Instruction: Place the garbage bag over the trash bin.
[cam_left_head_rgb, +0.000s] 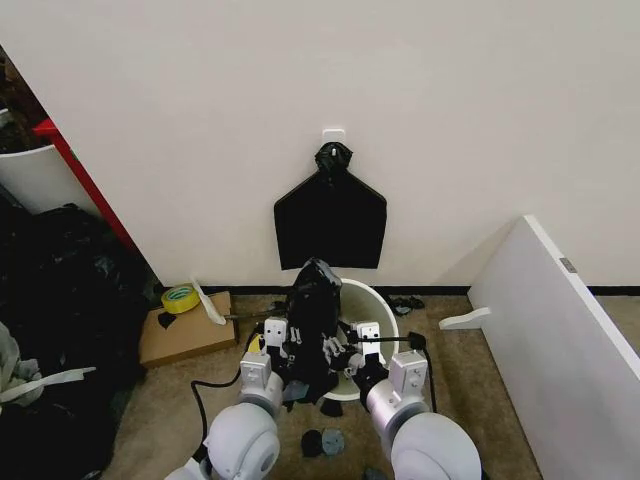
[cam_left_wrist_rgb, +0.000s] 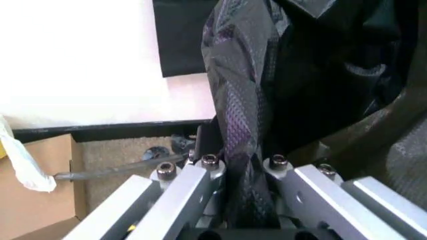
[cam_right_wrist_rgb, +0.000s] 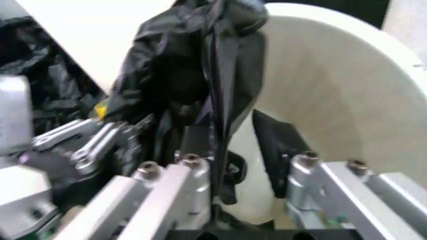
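Standing behind the robot, I see from the head view a stretch of brown carpet against a cream wall. At far left lies a heap of black plastic (cam_left_head_rgb: 60, 300), then a flat cardboard box (cam_left_head_rgb: 185, 328) with a yellow tape roll (cam_left_head_rgb: 180, 298) on its corner. In the middle the garbage bag (cam_left_head_rgb: 312, 320) rises in a crumpled black column over the near left side of the trash bin (cam_left_head_rgb: 385, 305), which stands on the floor close to the wall. On the wall above hangs a flat fan-shaped black bag (cam_left_head_rgb: 330, 222), knotted at its top under a white hook. At right a white board (cam_left_head_rgb: 560, 340) leans at an angle.

The left wrist view shows what the head view cannot: the left pincer (cam_left_wrist_rgb: 243, 167) has its two metal fingers drawn close together with a fold of the garbage bag (cam_left_wrist_rgb: 247, 100) squeezed between them, the plastic running up from the grip. The cardboard box (cam_left_wrist_rgb: 33, 195) edge and the black skirting along the wall sit behind.

The right wrist view shows the inside of the trash bin (cam_right_wrist_rgb: 347, 100), its cream wall curving behind. The right pincer (cam_right_wrist_rgb: 243, 167) stands noticeably wider apart; a strand of the garbage bag (cam_right_wrist_rgb: 193, 65) hangs down against one finger (cam_right_wrist_rgb: 190, 172), while the other finger sits clear of it. The left pincer (cam_right_wrist_rgb: 87, 142) shows farther off, beside the bag.
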